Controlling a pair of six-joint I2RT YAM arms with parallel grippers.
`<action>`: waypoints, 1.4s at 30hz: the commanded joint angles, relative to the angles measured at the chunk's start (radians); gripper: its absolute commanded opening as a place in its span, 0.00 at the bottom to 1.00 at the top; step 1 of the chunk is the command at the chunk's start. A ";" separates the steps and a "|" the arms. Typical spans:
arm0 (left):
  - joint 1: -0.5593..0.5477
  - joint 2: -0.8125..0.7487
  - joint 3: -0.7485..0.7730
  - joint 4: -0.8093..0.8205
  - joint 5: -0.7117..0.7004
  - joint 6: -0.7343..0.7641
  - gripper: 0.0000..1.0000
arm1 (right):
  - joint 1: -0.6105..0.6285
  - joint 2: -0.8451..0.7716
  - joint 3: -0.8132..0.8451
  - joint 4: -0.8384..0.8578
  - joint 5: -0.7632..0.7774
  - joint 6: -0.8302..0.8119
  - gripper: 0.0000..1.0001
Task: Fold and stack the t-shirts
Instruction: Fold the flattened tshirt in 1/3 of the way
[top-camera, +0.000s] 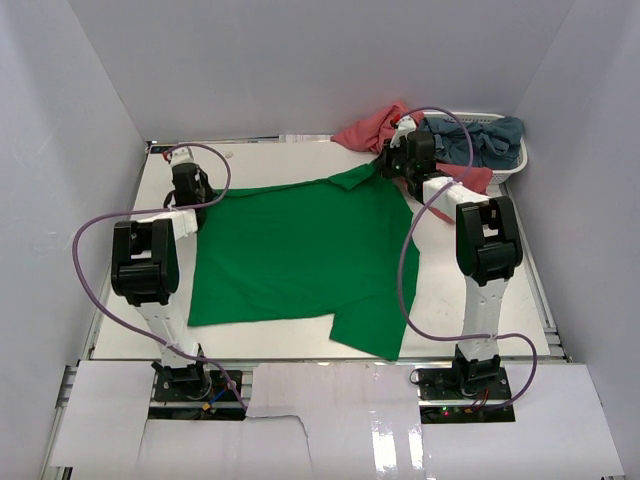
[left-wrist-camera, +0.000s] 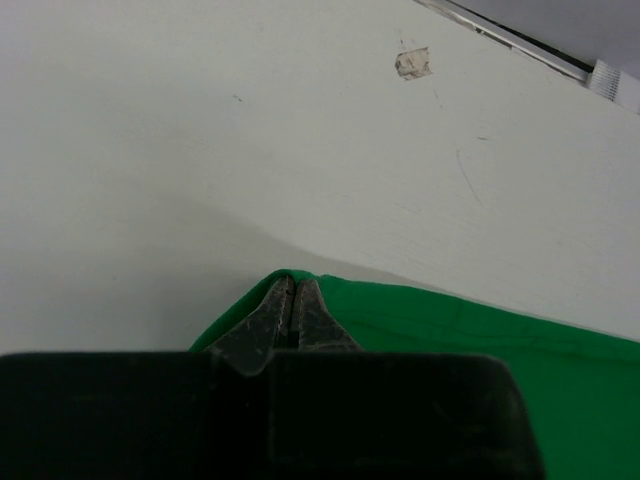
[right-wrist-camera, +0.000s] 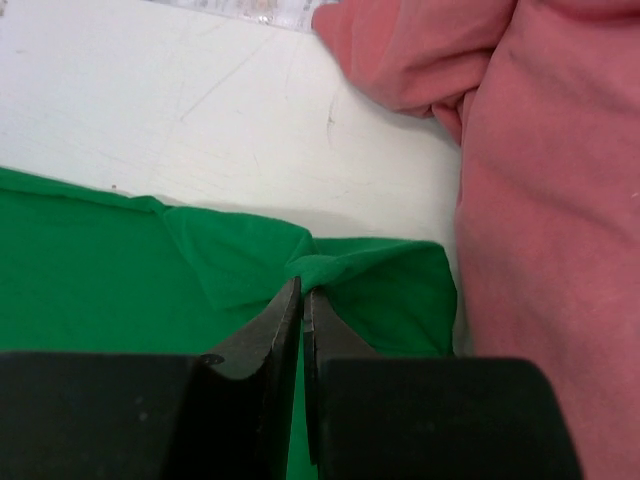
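The bright green t-shirt lies spread over the middle of the table. My left gripper is shut on its far left corner, seen in the left wrist view. My right gripper is shut on its far right corner, where the cloth bunches at the fingertips. The salmon-pink t-shirt lies crumpled at the back right, just beyond the right gripper, and fills the right side of the right wrist view. The grey-blue t-shirt is heaped in the basket.
A white slatted basket stands at the far right corner against the wall. White walls close in the table on the left, back and right. A small tape mark is on the table beyond the left gripper.
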 joint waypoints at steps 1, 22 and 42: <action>0.001 -0.102 -0.040 0.015 -0.014 0.002 0.00 | 0.001 -0.076 -0.010 0.041 -0.007 -0.006 0.08; 0.001 -0.265 -0.157 0.018 -0.015 0.016 0.00 | 0.001 -0.244 -0.148 0.049 -0.001 -0.017 0.08; 0.001 -0.253 -0.181 0.020 -0.053 0.010 0.00 | -0.028 -0.307 -0.165 0.006 0.034 -0.040 0.08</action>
